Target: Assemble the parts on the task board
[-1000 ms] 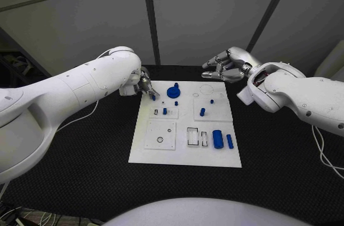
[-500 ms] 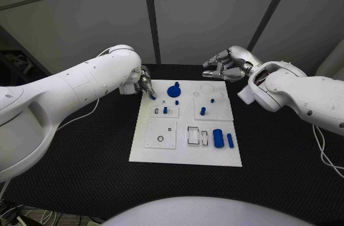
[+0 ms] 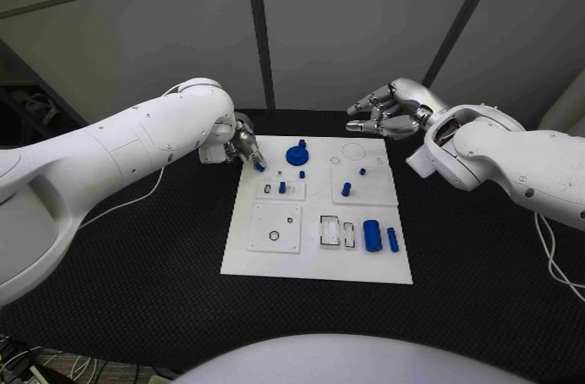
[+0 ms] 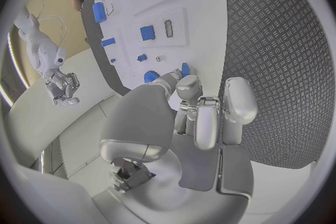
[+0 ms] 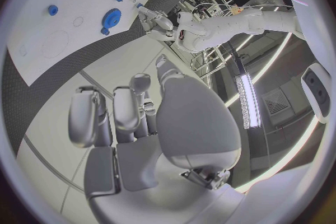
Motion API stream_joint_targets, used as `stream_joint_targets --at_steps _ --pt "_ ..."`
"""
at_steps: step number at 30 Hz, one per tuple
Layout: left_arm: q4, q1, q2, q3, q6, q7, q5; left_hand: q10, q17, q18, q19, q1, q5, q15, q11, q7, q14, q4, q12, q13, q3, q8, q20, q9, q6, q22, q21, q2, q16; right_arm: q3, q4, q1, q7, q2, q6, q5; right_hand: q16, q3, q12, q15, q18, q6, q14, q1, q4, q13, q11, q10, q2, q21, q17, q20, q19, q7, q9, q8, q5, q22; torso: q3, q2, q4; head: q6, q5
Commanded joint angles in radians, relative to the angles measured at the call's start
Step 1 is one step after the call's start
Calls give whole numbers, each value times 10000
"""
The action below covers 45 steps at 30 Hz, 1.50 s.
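On the black worktop (image 3: 146, 266), the task board (image 3: 319, 266) carries 2 blue cylinders (image 3: 379, 236) nearest, loose beside their slots. At its far left corner the left robot hand (image 3: 244, 147) pinches a small blue part (image 3: 259, 166), probably for insertion. Beyond the far edge the right robot hand (image 3: 388, 113) waits, loosely curled and empty.

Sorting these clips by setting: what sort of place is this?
Probably a robotics lab or test cell: a black table bearing only a white task board with small blue parts, grey partition panels behind, and another white robot arm in the right wrist view.
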Motion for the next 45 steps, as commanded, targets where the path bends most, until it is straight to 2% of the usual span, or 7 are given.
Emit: stream_joint_targets --at_steps 1,4,13,14,15,24,45 --pt "407 55 -229 9 -171 -147 590 440 1529 -127 32 -177 85 12 -22 -98 781 -1444 2 131 1522 68 9 835 170 22 -27 -16 29 5 31 19 18 -22 80 -12 -25 -1 68 14 33 62 163 -93 57 9 -28 45 17 -10 9 0 65 3 -12 -34 69 385 20 -27 20 4 24" --pt "879 79 -506 9 -295 -290 763 460 1530 -127 43 -378 285 -7 -49 -130 782 -1503 51 135 1647 128 -8 975 210 36 -28 -74 30 5 31 20 11 -33 87 -12 -25 -1 68 14 33 62 163 -93 57 9 -28 45 17 -10 9 0 65 3 -12 -34 69 385 19 -39 28 6 61" --pt "913 80 -525 8 -305 -300 776 462 1530 -127 44 -395 306 -10 -51 -133 783 -1506 54 135 1656 134 -10 988 214 36 -29 -79 30 5 31 20 11 -34 88 -12 -25 -1 68 14 33 62 163 -93 57 9 -28 45 17 -10 9 0 65 3 -12 -34 69 385 22 -43 32 3 60" --pt "1434 89 -800 6 -563 -401 889 512 1531 -149 127 -806 922 -73 -116 -210 786 -1613 227 164 1945 335 -70 1483 279 135 37 -241 31 5 34 20 6 -45 93 -12 -25 -1 68 14 33 62 163 -93 57 9 -28 45 17 -10 9 0 65 3 -12 -34 69 385 24 -100 98 -52 66" --pt "1769 79 -976 3 -807 -441 904 518 1529 -151 135 -827 930 -79 -121 -217 786 -1613 245 168 1957 352 -74 1519 288 143 44 -246 30 5 36 20 5 -52 94 -12 -25 -1 68 14 33 62 163 -93 57 9 -28 45 17 -10 9 0 65 3 -12 -34 69 385 21 -102 100 -60 69" --pt "3320 -107 -1770 -9 -1985 -637 590 551 1521 -154 159 -974 854 -128 -144 -258 786 -1592 254 161 2017 481 -117 1805 327 169 54 -282 25 5 36 20 9 -67 97 -12 -25 -1 68 14 33 62 163 -93 57 9 -28 45 17 -10 9 0 65 3 -12 -34 69 385 29 -87 87 -89 118" --pt "4518 -683 -2167 -15 -3087 -675 -611 625 1597 -180 253 -1236 388 -235 -228 -381 807 -1418 400 190 2082 798 -222 2593 392 273 120 -333 78 3 -2 18 47 22 33 -12 -50 0 38 13 42 67 160 -98 66 -23 -29 30 25 -47 -17 0 47 2 -11 -32 70 349 23 -80 86 -97 151"
